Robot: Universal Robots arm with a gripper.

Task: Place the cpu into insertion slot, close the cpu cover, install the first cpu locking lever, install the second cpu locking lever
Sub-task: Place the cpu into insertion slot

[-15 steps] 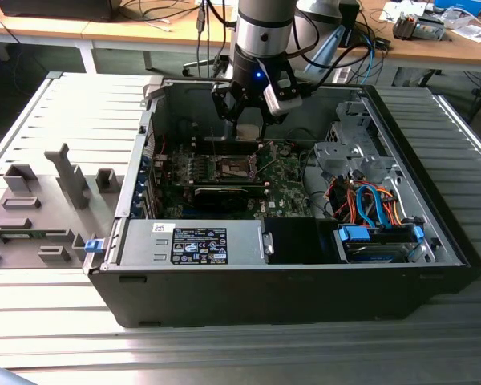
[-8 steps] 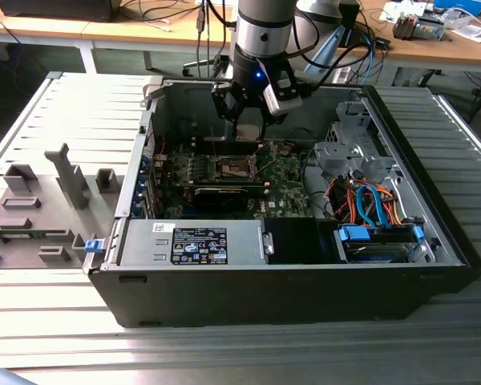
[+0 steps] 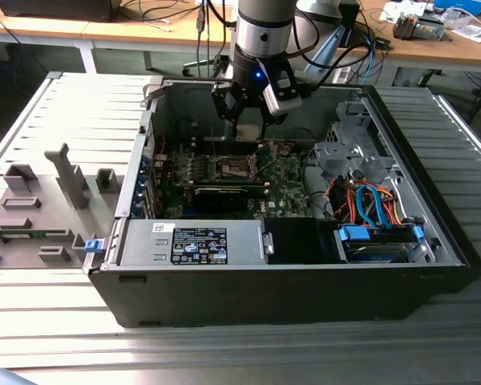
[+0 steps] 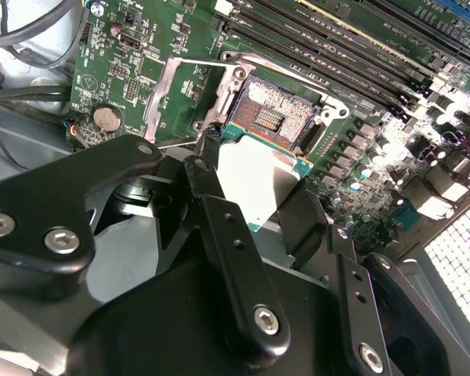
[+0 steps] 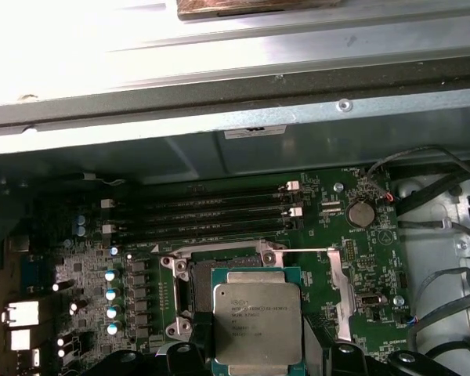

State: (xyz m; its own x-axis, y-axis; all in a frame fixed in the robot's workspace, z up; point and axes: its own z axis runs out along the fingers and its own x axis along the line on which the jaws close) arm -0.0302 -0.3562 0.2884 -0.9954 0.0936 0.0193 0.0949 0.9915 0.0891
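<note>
Chip gripped over the open socket; a crooked landing is the risk.
The insertion slot (image 4: 274,117) lies open with its dark middle bare. If the cpu (image 5: 258,325) meets it tilted or shifted onto the silver rim, I judge it could sit crooked or harm the contacts. The cpu cover (image 5: 341,288), raised just beside the slot, could also catch an edge. The gripper (image 5: 258,348) is closed on the cpu, fingers on two opposite sides. The chip hangs partly over the slot, apparently not seated.

The cpu (image 4: 258,180) between black fingers (image 4: 204,176), just beside the bare insertion slot (image 4: 276,117) (green board (image 4: 117,47) around)
</note>
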